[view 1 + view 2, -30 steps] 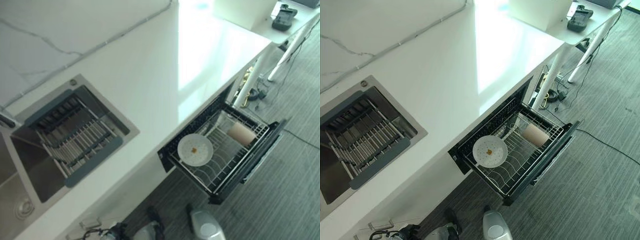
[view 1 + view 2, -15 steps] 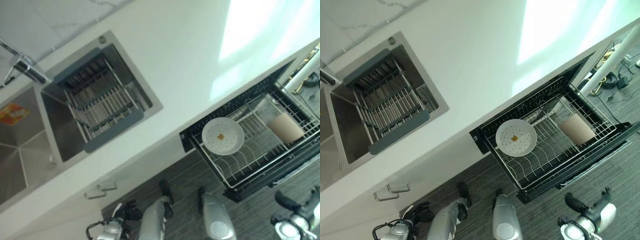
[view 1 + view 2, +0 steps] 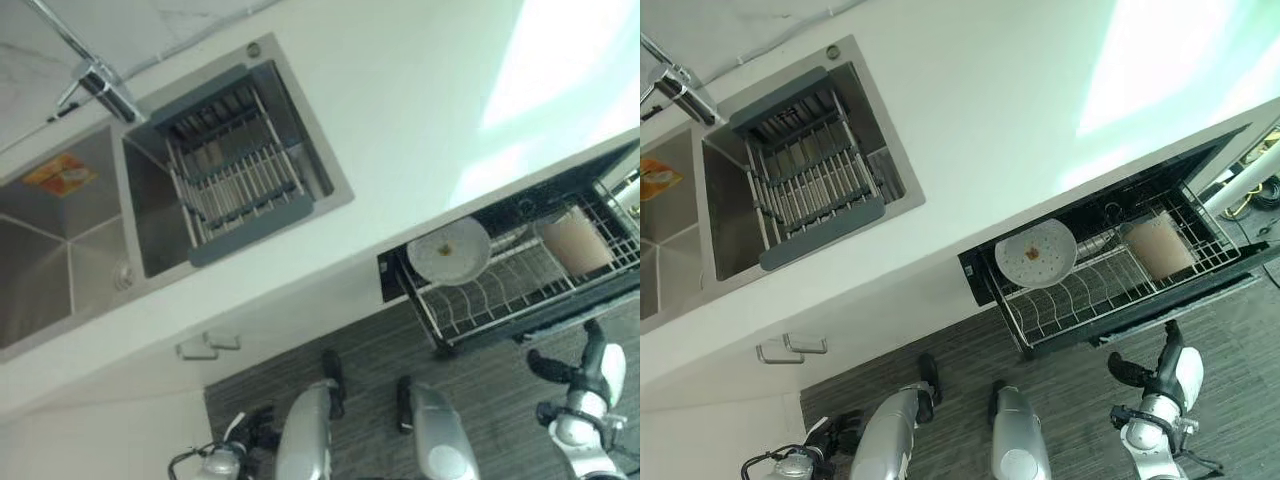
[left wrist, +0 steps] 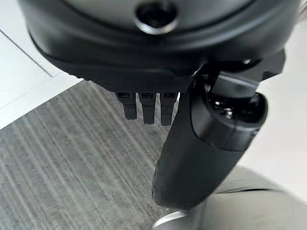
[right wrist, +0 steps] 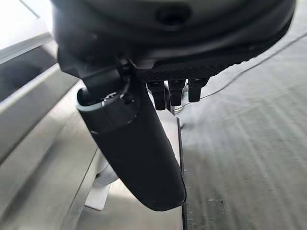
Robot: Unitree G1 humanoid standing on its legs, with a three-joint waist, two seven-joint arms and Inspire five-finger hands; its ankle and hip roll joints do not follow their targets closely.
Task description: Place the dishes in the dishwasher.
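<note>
The dishwasher drawer (image 3: 1110,318) stands pulled out under the white counter. In its wire rack a white plate (image 3: 1035,253) with an orange spot leans at the left end. A beige cup (image 3: 1158,245) lies on its side at the right end. My right hand (image 3: 1132,368) hangs over the floor just in front of the drawer, apart from it, fingers (image 5: 172,91) straight and holding nothing. My left hand (image 4: 201,143) hangs over the grey floor with straight fingers (image 4: 146,108), also holding nothing.
A double sink (image 3: 325,165) is set in the white counter (image 3: 420,90), with a grey drain rack (image 3: 235,185) across one basin and a tap (image 3: 95,75) behind. A cabinet handle (image 3: 205,347) shows below. Grey carpet floor (image 3: 370,355) lies before the counter.
The camera has swung, so the sink sits nearer the middle and the drawer further right. My right hand has come into view before the drawer. Plate and cup stay in the rack.
</note>
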